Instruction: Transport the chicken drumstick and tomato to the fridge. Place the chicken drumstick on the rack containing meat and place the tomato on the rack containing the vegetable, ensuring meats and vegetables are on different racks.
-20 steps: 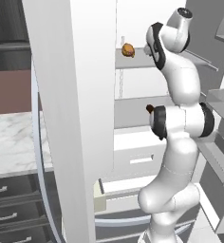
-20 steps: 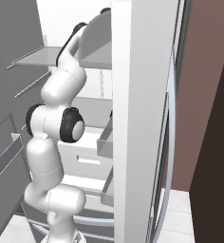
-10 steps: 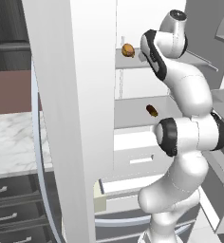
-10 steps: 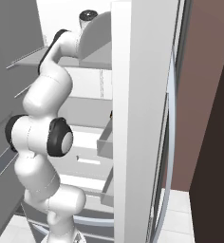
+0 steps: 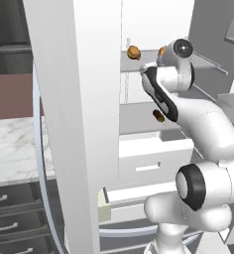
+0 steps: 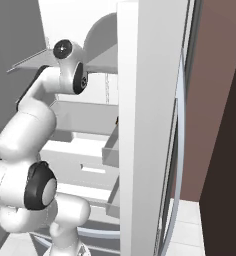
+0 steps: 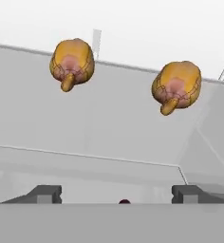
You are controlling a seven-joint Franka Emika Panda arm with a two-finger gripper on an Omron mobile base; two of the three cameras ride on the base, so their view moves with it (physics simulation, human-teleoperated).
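I saw the gripper (image 7: 116, 193) with its fingers apart and empty, two drumsticks (image 7: 176, 86) at 12 o'clock on the top shelf (image 7: 109, 133). I judged each light, firm, slightly greasy, best pinched across its thick end.

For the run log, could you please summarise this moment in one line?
pincer: open, empty | top shelf: two golden meat pieces | fridge: open

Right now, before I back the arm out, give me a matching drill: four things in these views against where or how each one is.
Things:
1. tool
2. two golden meat pieces
3. small brown item
4. marble counter

Places or states:
A. on the second shelf
B. open, holding nothing
C. outside, left of the fridge door
D. side by side on the top rack

Pairs: 1-B, 2-D, 3-A, 4-C
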